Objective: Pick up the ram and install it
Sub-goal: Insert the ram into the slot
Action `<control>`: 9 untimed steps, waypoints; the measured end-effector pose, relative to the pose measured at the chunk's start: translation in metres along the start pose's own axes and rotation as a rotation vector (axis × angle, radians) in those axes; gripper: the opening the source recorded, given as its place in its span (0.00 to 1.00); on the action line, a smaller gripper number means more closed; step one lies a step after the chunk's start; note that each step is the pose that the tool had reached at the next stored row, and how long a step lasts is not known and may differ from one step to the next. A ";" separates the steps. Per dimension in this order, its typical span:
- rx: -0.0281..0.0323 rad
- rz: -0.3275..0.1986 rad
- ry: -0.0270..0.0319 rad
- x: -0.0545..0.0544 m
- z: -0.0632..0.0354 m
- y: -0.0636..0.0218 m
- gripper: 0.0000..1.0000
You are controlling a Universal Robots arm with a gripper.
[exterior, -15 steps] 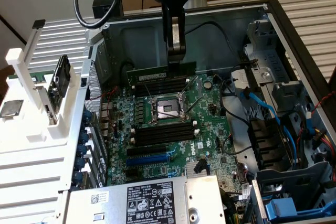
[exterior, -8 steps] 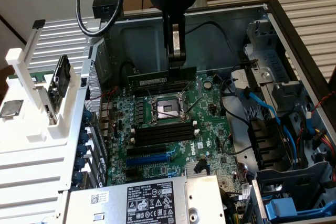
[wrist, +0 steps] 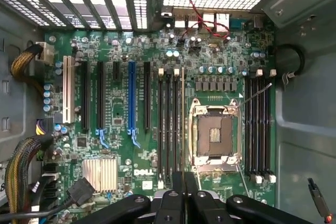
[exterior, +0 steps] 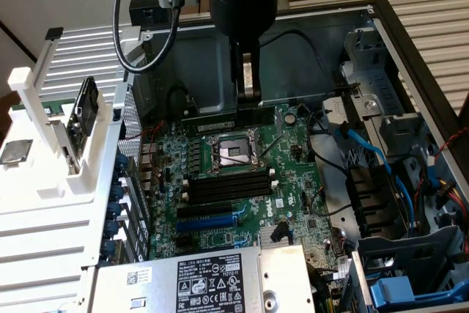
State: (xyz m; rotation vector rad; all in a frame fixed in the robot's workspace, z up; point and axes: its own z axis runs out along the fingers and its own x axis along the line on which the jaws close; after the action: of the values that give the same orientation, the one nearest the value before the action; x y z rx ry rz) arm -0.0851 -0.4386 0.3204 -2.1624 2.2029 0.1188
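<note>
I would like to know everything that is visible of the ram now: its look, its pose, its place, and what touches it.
The ram is a long, narrow stick, dark with a green upper edge, standing on edge and level. The end effector is shut on its upper edge from above. It sits beside the CPU socket, along black memory slots; whether it is seated in one cannot be told.

The ram point(exterior: 212, 118), a long, narrow dark-green stick, stands level on its edge, gripped at its top by the claw point(exterior: 249, 99), just beside the socket point(exterior: 233, 150).
</note>
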 end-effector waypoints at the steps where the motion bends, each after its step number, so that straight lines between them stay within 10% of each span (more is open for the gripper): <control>1: -0.0001 0.000 0.0001 -0.001 0.0018 -0.0005 0.12; 9: -0.0055 0.001 0.0064 -0.004 0.0160 -0.0017 0.12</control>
State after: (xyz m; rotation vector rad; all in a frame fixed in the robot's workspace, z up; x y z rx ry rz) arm -0.0836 -0.4327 0.3048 -2.1680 2.2093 0.1182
